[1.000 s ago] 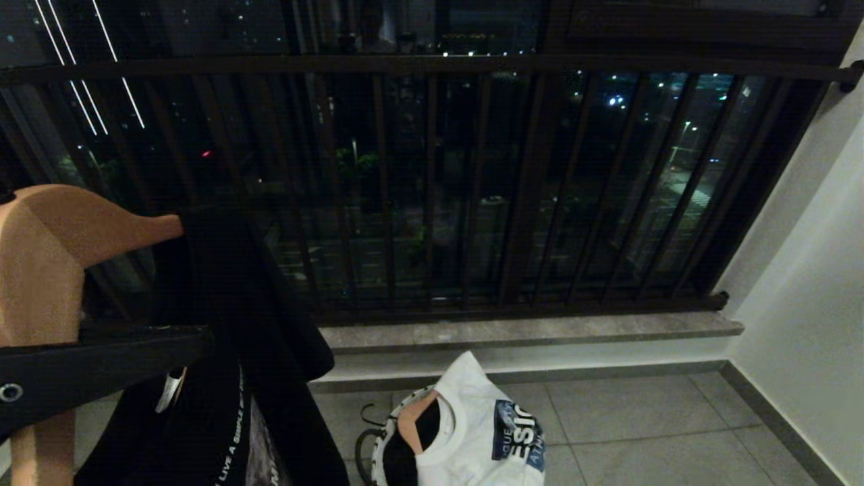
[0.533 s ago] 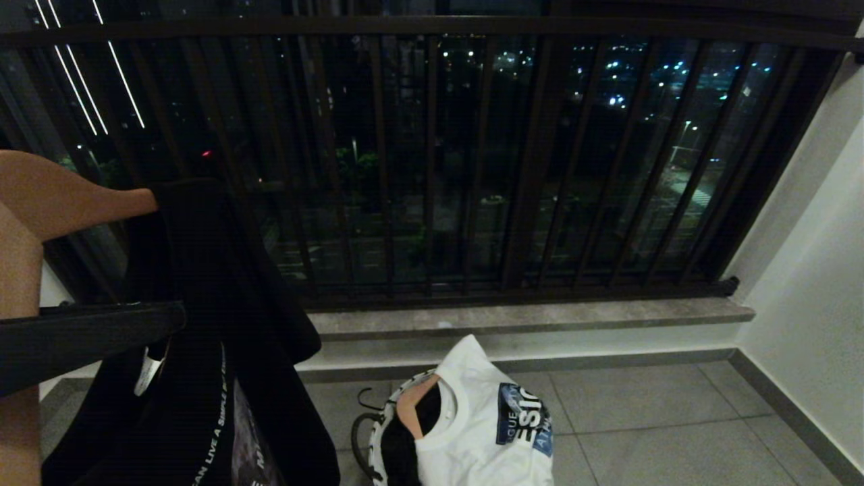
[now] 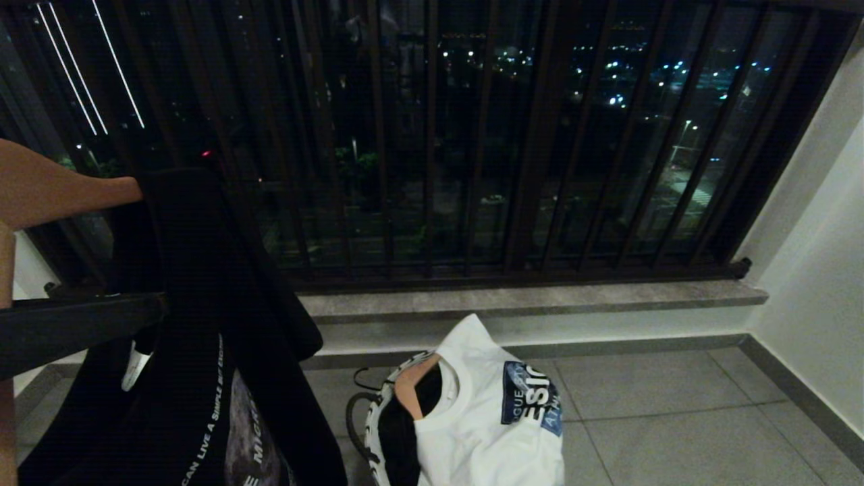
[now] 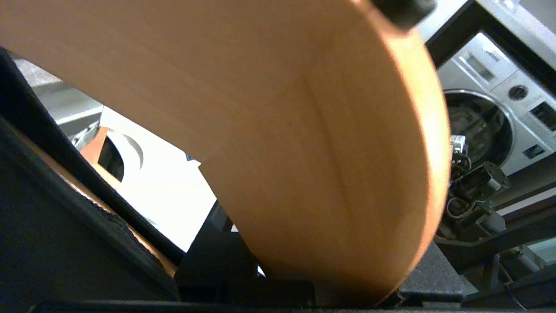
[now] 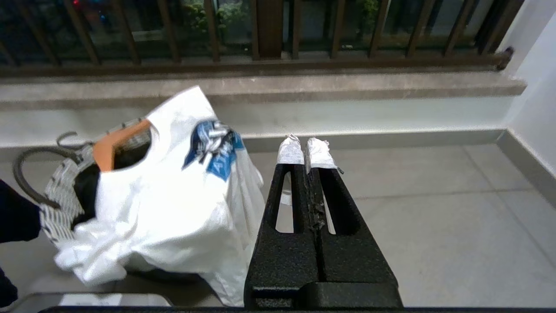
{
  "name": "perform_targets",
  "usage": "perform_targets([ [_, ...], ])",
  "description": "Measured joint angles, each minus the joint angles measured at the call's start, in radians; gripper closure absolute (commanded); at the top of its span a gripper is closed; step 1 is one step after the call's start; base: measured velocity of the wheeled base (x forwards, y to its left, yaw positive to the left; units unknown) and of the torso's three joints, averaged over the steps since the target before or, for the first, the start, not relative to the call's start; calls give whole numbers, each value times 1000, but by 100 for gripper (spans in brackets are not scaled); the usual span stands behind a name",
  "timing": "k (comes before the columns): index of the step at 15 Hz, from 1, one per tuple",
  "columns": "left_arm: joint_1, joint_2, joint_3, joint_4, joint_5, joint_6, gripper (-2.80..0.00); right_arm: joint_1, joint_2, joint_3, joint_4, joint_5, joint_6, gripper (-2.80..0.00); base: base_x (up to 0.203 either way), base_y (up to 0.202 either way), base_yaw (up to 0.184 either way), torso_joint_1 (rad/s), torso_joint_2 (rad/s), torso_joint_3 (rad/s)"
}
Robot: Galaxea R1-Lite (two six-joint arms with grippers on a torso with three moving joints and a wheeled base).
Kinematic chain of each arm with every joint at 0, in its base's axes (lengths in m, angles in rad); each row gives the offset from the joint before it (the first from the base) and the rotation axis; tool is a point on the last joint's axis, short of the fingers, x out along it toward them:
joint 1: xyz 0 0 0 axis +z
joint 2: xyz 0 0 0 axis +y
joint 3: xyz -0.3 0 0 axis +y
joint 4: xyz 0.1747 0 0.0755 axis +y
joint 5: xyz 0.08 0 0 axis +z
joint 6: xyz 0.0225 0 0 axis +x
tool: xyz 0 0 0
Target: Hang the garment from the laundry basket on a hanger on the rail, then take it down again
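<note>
Wooden hanger (image 3: 61,189) carrying black printed T-shirt (image 3: 202,351), clamped in left gripper (image 4: 278,278); right gripper (image 5: 306,150) closed, empty. Take-down leg, probably: next, lower it into white-rimmed laundry basket (image 3: 375,418).

You see a smooth wooden hanger (image 4: 278,130), a soft black cloth shirt (image 3: 202,324), a white cotton shirt (image 5: 173,208), a woven basket (image 5: 56,200), matt floor tiles (image 3: 675,432) and rough black fingers (image 5: 304,208).
</note>
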Motion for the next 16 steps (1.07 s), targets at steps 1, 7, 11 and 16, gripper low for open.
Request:
perform_targets([
  [1,0,0,0,0,0,0,0,0,0,0,1,0,0,0,0,0,0,-99,257,161],
  [7,0,-1,1,-2,0,1,0,0,0,0,0,0,0,0,0,0,0,-18,56,31],
  [11,0,2,0,-4,0,1,0,0,0,0,0,0,0,0,0,0,0,0,0,0],
  [16,0,52,-63,-4,47,9,0,0,0,0,0,0,1,0,0,0,0,0,0,0],
])
